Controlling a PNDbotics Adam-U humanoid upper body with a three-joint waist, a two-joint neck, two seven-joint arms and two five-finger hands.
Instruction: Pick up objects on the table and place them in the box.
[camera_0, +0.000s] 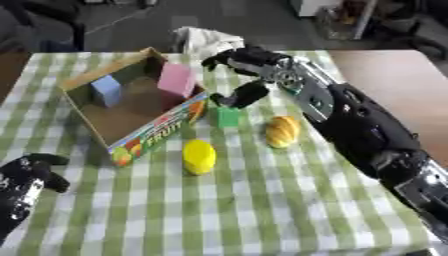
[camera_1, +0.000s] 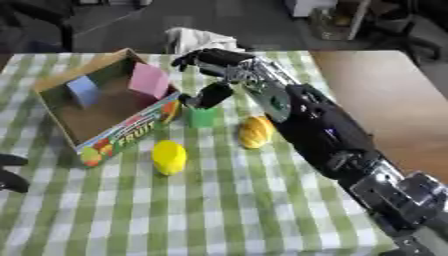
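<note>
Left eye view shows the right robot hand (camera_0: 241, 75) spread open just above the green block (camera_0: 228, 116) (2 blocks already sit in the box (camera_0: 87, 82)), so a skewed pinch could knock it across the desk (camera_0: 262, 200) toward the box.

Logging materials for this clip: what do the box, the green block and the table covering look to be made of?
Box: apparently cardboard, with plain brown matte inner walls and a printed fruit picture outside. Green block: solid matte colour with flat faces, maybe foam or painted wood; I cannot tell which. Table covering: green and white check, probably fabric or vinyl.
</note>
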